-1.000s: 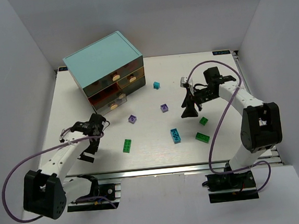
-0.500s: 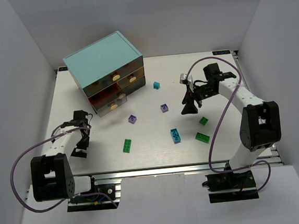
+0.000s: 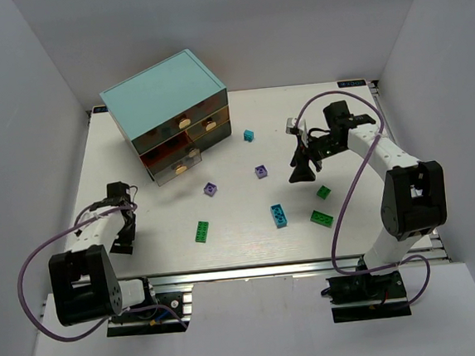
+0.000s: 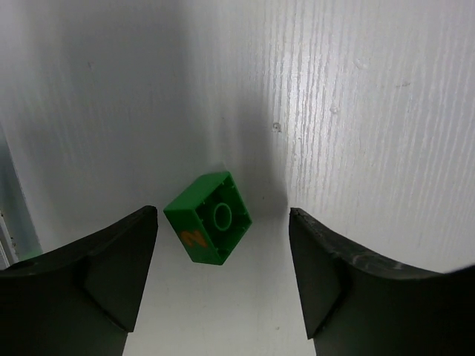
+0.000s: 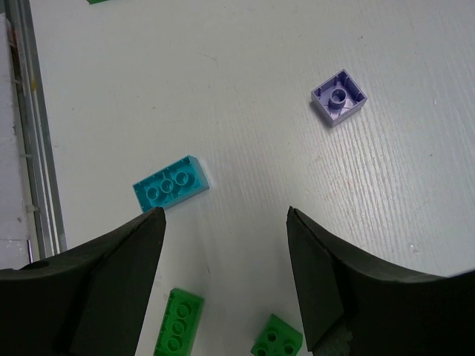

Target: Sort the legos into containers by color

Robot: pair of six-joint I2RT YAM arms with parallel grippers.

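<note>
left gripper (image 4: pixel 223 216) open, jaws wide, pointed down at the table (image 4: pixel 371 111). small green lego (image 4: pixel 210 228) lies on its side between the fingers, touching neither. right gripper (image 5: pixel 225 215) open too, hovering; cyan lego (image 5: pixel 169 184) just ahead of one finger.

green lego (image 5: pixel 276 340): cut by bottom edge | drawers (image 3: pixel 173 154): contents too murky to tell
</note>
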